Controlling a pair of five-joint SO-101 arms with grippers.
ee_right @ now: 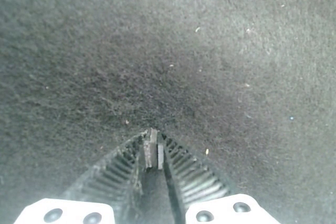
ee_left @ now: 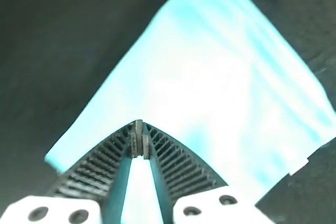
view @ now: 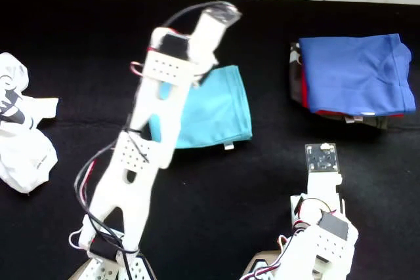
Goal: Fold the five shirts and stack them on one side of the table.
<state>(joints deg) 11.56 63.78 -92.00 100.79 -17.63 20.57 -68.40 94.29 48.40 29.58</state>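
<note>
Black cloth covers the worktop (view: 249, 195). The cyan shirt (view: 220, 113) lies folded near its middle, and the left end effector (ee_left: 139, 142) hangs over it, tips pressed together and seemingly pinching nothing. The likely step is carrying it to the stack (view: 357, 73) at 2 o'clock. To do that well, spread the tips, bite through every layer at a folded edge, lift low and set it down square. The right end effector (ee_right: 154, 148), also pressed together, sits at 5 o'clock. A crumpled white shirt (view: 23, 136) waits at 9 o'clock.

No writing, number or sign is legible on anything shown.
</note>
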